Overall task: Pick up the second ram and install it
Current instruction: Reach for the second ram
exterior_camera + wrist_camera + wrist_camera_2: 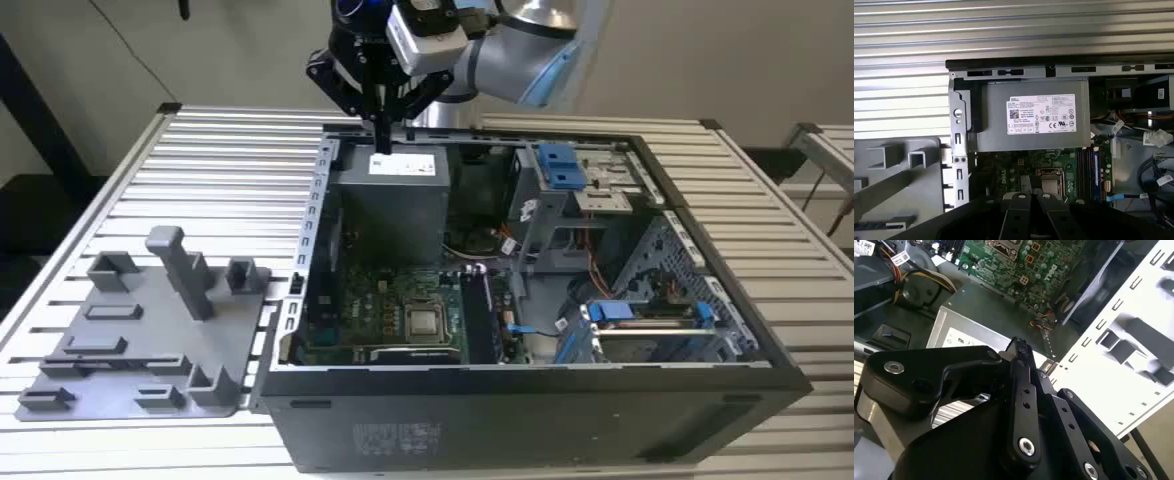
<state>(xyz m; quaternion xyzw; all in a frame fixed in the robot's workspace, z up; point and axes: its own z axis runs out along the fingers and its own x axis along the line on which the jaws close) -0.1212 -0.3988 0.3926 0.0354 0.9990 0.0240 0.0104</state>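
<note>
The jaws are matte black, built from flat linkage bars (1024, 405) pinned with round silver screws (1026, 446). Above them sits a pale grey camera box (430, 38). Behind that, the arm (507, 50) is rounded silver metal with a light-blue cap (550, 72).

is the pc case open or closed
Open. The case has no panel on its upward side, so the motherboard and power supply show inside.

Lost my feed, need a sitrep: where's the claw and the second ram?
Claw shut, above the power supply. Second ram: cannot tell it from the slots. Grey fixture outside the case, nothing blocking.
</note>
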